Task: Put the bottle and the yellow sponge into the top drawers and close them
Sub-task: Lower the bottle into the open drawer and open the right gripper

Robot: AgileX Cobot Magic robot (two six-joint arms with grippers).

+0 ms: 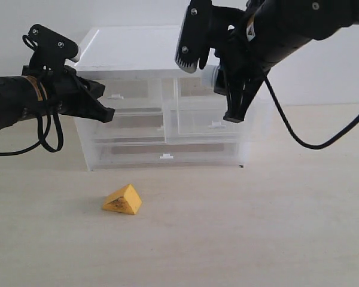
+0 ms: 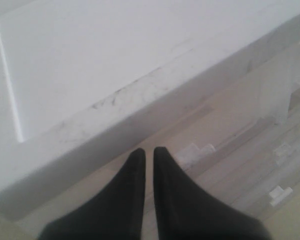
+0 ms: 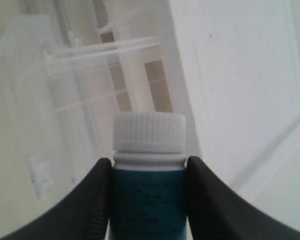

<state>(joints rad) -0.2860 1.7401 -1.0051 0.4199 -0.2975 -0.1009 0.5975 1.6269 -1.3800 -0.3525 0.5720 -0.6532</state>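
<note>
1. Exterior view is showing the right gripper [image 1: 223, 89] pinching the bottle [image 1: 208, 76] in the air in front of the cabinet [image 1: 131, 51], seemingly above the right top drawer [image 1: 194, 128], which is standing pulled out.
2. Right wrist view is showing both fingers [image 3: 92, 195] pressing against the sides of the bottle's teal label, with the white cap [image 3: 149, 132] jutting past them; the bottle is hanging outside every drawer.
3. Beside the open drawer, the left top drawer [image 1: 134, 95] is sitting shut, flush with the cabinet front.
4. Below them, the two full-width drawers [image 1: 161, 150] are sitting closed.
5. Near the cabinet's upper left corner, the left gripper [image 2: 149, 152] is hovering with its fingers pressed together on nothing.
6. On the table [image 1: 269, 233], the yellow sponge [image 1: 122, 200] is lying in front of the cabinet, well apart from both grippers and outside the drawers.
</note>
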